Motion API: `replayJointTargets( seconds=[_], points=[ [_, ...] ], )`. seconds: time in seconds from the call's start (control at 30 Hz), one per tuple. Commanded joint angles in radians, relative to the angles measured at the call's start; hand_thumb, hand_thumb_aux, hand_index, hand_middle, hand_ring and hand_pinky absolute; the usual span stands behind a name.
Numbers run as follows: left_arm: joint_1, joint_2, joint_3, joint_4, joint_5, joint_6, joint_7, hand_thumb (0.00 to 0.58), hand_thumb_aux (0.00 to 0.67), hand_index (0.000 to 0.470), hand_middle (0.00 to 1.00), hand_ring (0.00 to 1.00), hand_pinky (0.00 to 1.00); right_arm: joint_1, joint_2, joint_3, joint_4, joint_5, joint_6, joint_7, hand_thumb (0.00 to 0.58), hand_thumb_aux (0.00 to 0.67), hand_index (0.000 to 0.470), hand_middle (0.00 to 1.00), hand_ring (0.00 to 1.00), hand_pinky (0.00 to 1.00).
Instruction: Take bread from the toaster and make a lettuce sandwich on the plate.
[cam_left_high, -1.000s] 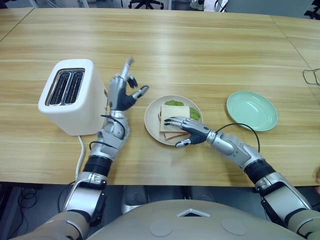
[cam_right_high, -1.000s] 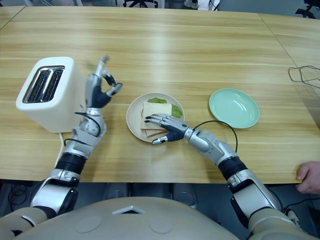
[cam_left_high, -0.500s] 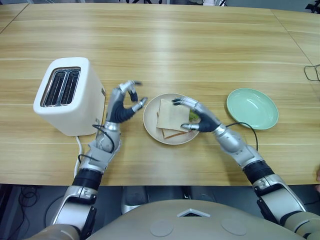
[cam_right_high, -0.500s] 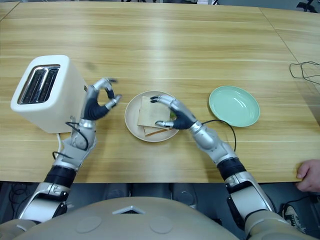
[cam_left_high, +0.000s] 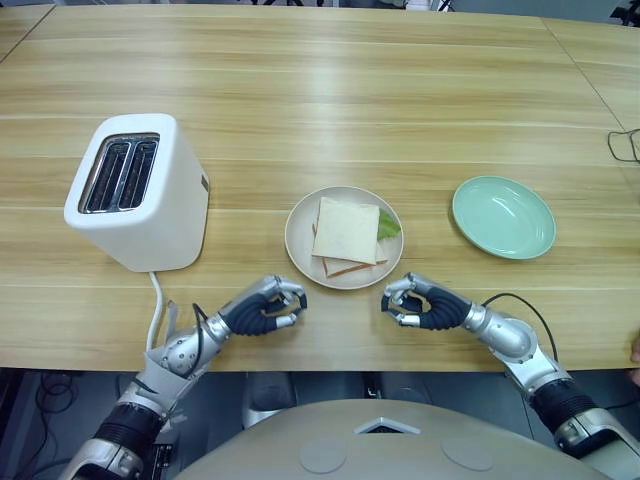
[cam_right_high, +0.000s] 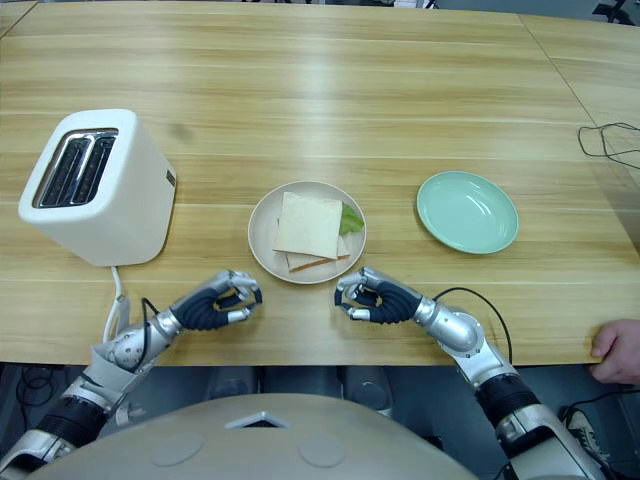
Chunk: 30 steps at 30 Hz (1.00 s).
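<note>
Above the table (cam_left_high: 350, 100), you have the left hand (cam_left_high: 265, 307) and right hand (cam_left_high: 420, 303) curled, empty, just before the plate (cam_left_high: 297, 235) bearing the sandwich (cam_left_high: 346, 228), lettuce (cam_left_high: 388, 224) peeking out right.

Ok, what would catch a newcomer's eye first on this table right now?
The sandwich on the beige plate at the middle of the table, lettuce peeking from its right side. Below it, the left hand and right hand hover curled and empty near the front edge. The white toaster stands at the left, a green plate at the right.
</note>
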Motion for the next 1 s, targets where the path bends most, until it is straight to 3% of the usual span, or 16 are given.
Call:
replayJointTargets(
  seconds=[0.03, 0.17, 0.43, 0.57, 0.7, 1.0],
  points=[
    [-0.056, -0.071, -0.018, 0.081, 0.151, 0.093, 0.044, 0.58, 0.67, 0.46, 1.0, 1.0, 1.0, -0.041, 0.045, -0.023, 0.077, -0.149, 0.057, -0.042, 0.58, 0.67, 0.46, 1.0, 1.0, 1.0],
    [-0.173, -0.167, -0.022, 0.228, 0.274, 0.167, 0.166, 0.58, 0.67, 0.46, 1.0, 1.0, 1.0, -0.173, 0.114, -0.046, 0.206, -0.429, 0.176, -0.292, 0.58, 0.67, 0.46, 1.0, 1.0, 1.0],
    [-0.395, -0.264, -0.043, 0.487, 0.417, 0.247, 0.407, 0.58, 0.67, 0.46, 1.0, 1.0, 1.0, -0.431, 0.21, 0.092, 0.48, -0.827, 0.423, -0.745, 0.58, 0.67, 0.46, 1.0, 1.0, 1.0],
    [-0.545, -0.316, -0.044, 0.662, 0.46, 0.314, 0.559, 0.58, 0.67, 0.46, 1.0, 1.0, 1.0, -0.555, 0.296, 0.117, 0.643, -0.865, 0.532, -0.871, 0.58, 0.67, 0.46, 1.0, 1.0, 1.0],
    [-0.673, -0.36, -0.065, 0.813, 0.492, 0.372, 0.68, 0.58, 0.67, 0.46, 1.0, 1.0, 1.0, -0.633, 0.37, 0.124, 0.755, -0.85, 0.57, -0.918, 0.58, 0.67, 0.46, 1.0, 1.0, 1.0],
    [-0.751, -0.407, -0.074, 0.924, 0.495, 0.412, 0.836, 0.58, 0.67, 0.46, 1.0, 1.0, 1.0, -0.696, 0.441, 0.093, 0.826, -0.785, 0.575, -0.968, 0.58, 0.67, 0.46, 1.0, 1.0, 1.0]
  ],
)
